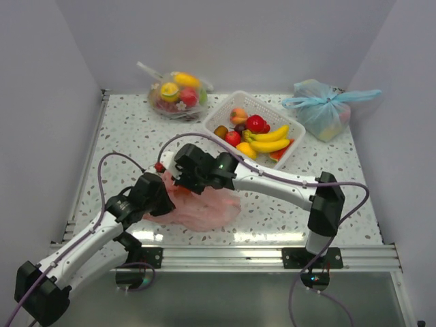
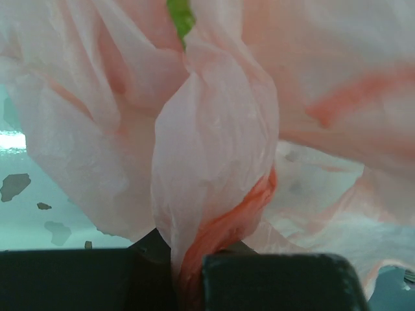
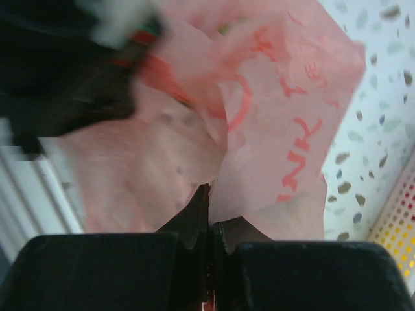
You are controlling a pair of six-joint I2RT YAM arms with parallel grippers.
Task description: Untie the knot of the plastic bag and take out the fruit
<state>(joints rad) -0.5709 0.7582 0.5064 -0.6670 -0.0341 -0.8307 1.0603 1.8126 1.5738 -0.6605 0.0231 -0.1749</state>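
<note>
Left jaws were clamped on a twisted strand of the plastic bag (image 1: 204, 208), right jaws pinched shut on a fold of its film, bag slumped on the bench (image 1: 129, 129) beneath both.

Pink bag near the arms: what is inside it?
Only a green patch shows between the folds of the pink bag. Crumpled film hides everything else inside.

Robotics lab cell: plain white walls (image 1: 225, 41) around a speckled table (image 1: 136, 129), aluminium rail (image 1: 225, 257) bolted along its near edge.
</note>
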